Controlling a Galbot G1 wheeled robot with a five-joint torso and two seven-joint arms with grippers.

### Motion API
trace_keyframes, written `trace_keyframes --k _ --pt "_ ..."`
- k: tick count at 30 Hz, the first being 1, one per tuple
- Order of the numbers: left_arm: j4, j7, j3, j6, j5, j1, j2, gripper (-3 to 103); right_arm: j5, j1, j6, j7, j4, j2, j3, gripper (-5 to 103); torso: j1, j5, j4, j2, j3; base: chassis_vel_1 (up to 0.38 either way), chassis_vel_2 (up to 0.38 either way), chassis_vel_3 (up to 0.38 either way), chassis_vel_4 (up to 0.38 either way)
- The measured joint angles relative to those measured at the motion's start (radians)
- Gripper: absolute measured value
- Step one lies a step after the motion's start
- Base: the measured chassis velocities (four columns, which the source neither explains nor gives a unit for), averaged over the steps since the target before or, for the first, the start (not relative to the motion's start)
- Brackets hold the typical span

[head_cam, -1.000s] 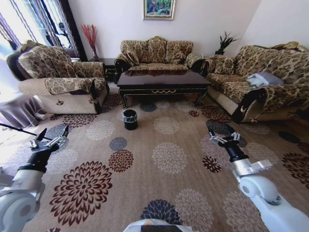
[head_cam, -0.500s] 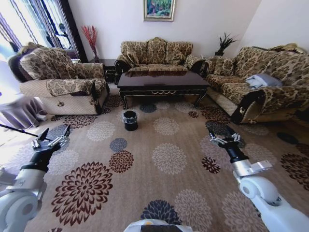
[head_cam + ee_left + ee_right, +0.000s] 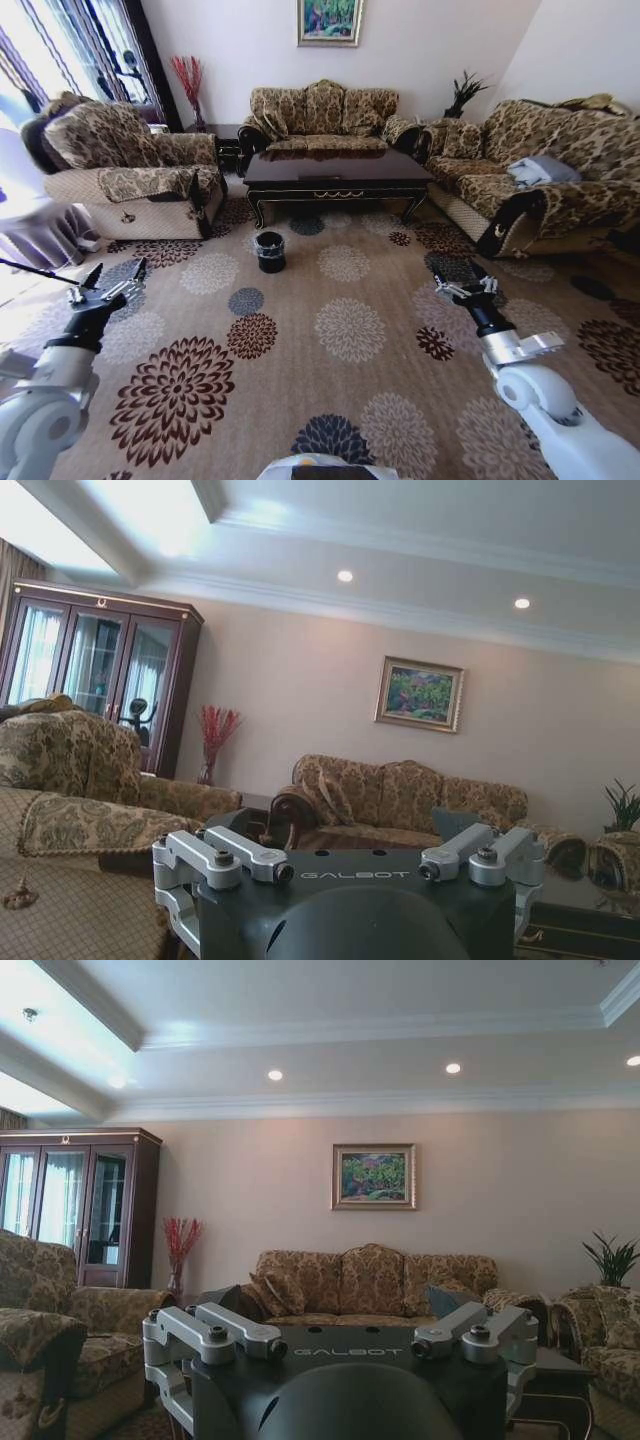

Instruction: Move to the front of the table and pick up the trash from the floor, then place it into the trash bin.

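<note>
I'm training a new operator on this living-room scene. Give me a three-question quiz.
1. True or false: the bin stands on the table.
2. The left gripper is: A open, B shut on paper, C shut on a bottle.
3. The bin stands on the carpet near the table's front-____ leg, as the head view shows it.

Key: 1 false; 2 A; 3 left.

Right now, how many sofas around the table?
3. One sofa behind the table, against the far wall; one on the robot's left; one on its right. Others may sit outside the head view.
</note>
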Motion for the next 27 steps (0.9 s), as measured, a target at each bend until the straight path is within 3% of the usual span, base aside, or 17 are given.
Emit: trace_keyframes --k 27 --pt "-0.009 -0.007 0.010 0.007 0.004 0.001 -0.006 100 0.004 0.000 -0.001 0.000 0.002 -0.004 0.005 100 0.054 0.0000 0.0000 0.124 0.069 0.000 0.000 0.000 0.000"
